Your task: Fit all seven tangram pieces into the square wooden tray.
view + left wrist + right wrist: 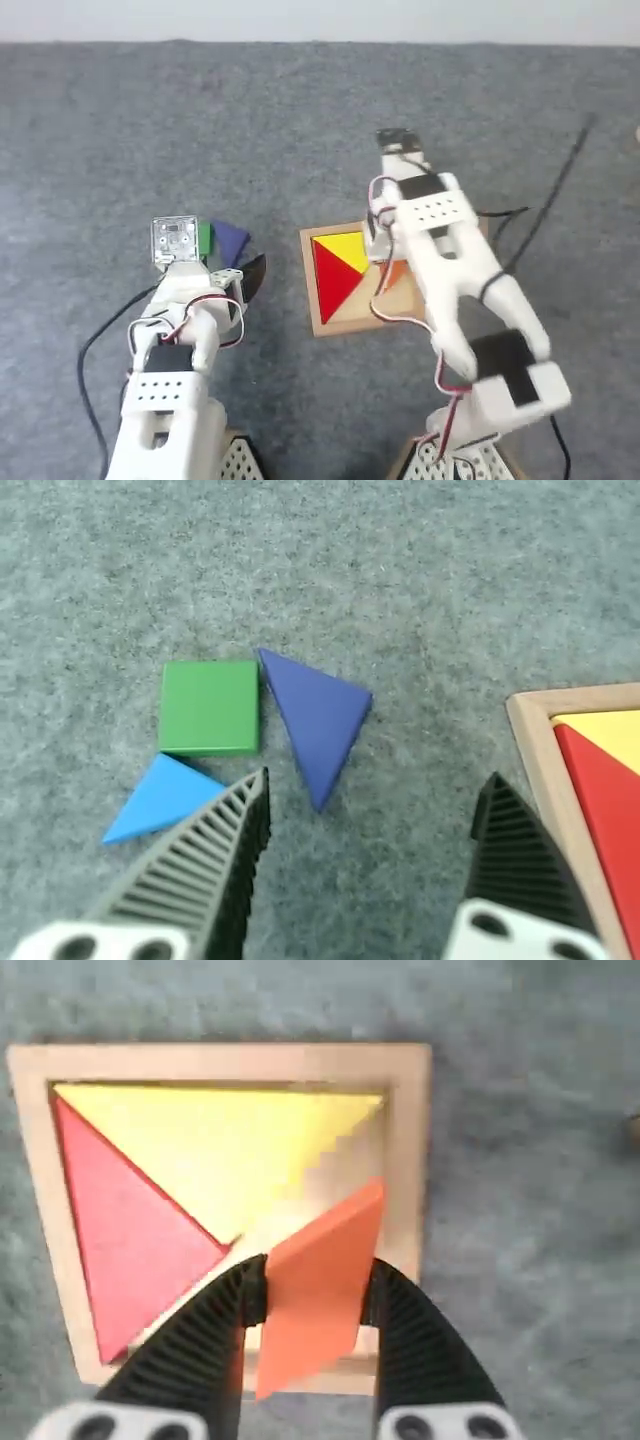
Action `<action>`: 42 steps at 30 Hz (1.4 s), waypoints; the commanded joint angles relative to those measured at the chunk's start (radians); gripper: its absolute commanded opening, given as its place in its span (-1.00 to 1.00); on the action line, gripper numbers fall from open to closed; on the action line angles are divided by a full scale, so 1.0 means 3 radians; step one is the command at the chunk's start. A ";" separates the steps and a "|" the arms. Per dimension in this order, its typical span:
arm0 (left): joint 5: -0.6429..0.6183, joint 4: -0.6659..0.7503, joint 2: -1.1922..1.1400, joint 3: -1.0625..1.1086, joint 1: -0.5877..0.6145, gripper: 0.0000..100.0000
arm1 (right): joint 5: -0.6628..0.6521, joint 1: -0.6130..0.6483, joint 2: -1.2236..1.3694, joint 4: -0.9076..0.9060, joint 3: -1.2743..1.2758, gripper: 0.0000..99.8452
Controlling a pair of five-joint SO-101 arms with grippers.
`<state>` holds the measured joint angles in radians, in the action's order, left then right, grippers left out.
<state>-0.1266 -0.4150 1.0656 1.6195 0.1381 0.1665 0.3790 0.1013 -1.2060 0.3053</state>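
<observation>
Operator: Progress on tray?

Spotter: Two pcs seated. Yellow triangle lies along the rim farthest from the arm bases, red triangle next to it, edges touching. Third one, the orange piece, is clamped between the right gripper fingers, tilted over the tray's bare corner. Can't tell if its lower edge touches the tray floor.

Operator: What's left?

Spotter: Three loose on the bench by the left gripper: green square, dark-blue triangle, light-blue triangle. Left fingers are apart, nothing between them, hanging just short of that group. Six pcs counted. I'd call it under halfway.

Operator: Anything in the way?

Spotter: The loose three are bunched. Square and dark-blue triangle meet at a corner, touching or nearly, and the light-blue tip meets the square's edge. Lifting one could nudge a neighbour. Right arm hangs over part of the tray, so access for the left arm looks blocked for now, imo. Black cable runs on the bench beyond the right arm, well apart from the pcs.
</observation>
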 commanded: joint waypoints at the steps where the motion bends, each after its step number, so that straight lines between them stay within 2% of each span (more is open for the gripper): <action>1: 0.0031 0.0010 0.0082 -0.0013 -0.0031 -0.37 | 0.0077 0.0069 0.0202 -0.0003 -0.0297 -0.93; 6: 0.0031 0.0010 0.0082 -0.0013 -0.0036 -0.37 | 0.0343 0.0049 0.0575 -0.0003 -0.0491 -0.93; 23: 0.0036 0.0000 0.0082 -0.0018 -0.0046 -0.37 | 0.0445 0.0013 0.0621 0.0309 -0.0465 -0.97; 37: 0.0036 -0.0005 0.0082 -0.0018 -0.0046 -0.37 | -0.0092 0.0018 0.0657 -0.0182 -0.0936 -0.97; 42: 0.0036 -0.0005 0.0082 -0.0018 -0.0041 -0.37 | -0.0506 0.0008 0.0662 -0.0182 -0.0951 -0.96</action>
<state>-0.1266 -0.4150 1.0656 1.6195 0.1304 0.0744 0.3882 0.3023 -1.2505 0.0706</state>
